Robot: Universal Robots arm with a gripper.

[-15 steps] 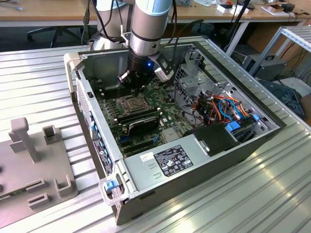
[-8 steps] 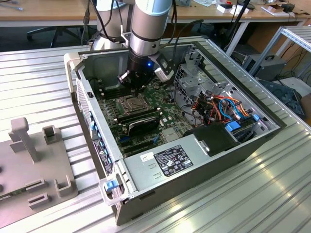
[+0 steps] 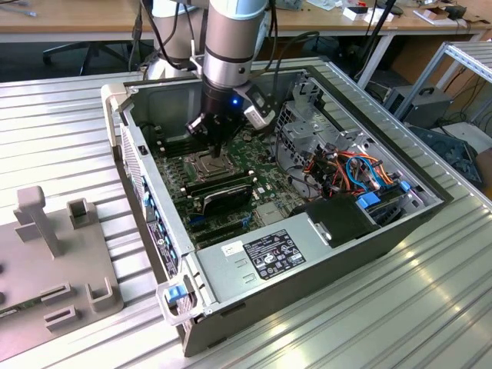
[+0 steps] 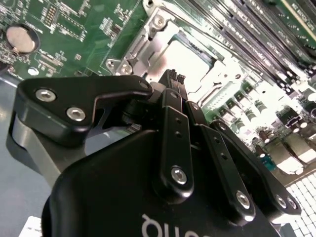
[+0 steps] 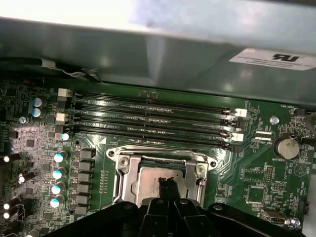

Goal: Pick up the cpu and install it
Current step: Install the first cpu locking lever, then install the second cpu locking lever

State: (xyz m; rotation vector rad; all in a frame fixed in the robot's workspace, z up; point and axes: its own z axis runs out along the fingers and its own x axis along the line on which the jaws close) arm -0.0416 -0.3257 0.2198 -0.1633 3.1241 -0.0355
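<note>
Over the motherboard's socket [image 5: 160, 170], inside the opened computer case [image 3: 323, 254], the gripper [image 5: 168, 186] hangs with its fingertips pinched together against the silvery cpu [image 5: 154, 174], which lies flat in the socket frame, seemingly so it seats squarely.

Bright overhead light, glare on the socket frame [image 4: 163, 47], blurred edges.

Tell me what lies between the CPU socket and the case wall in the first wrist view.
In the first wrist view, rows of long black memory slots run across the green motherboard between the socket and the grey case wall.
</note>
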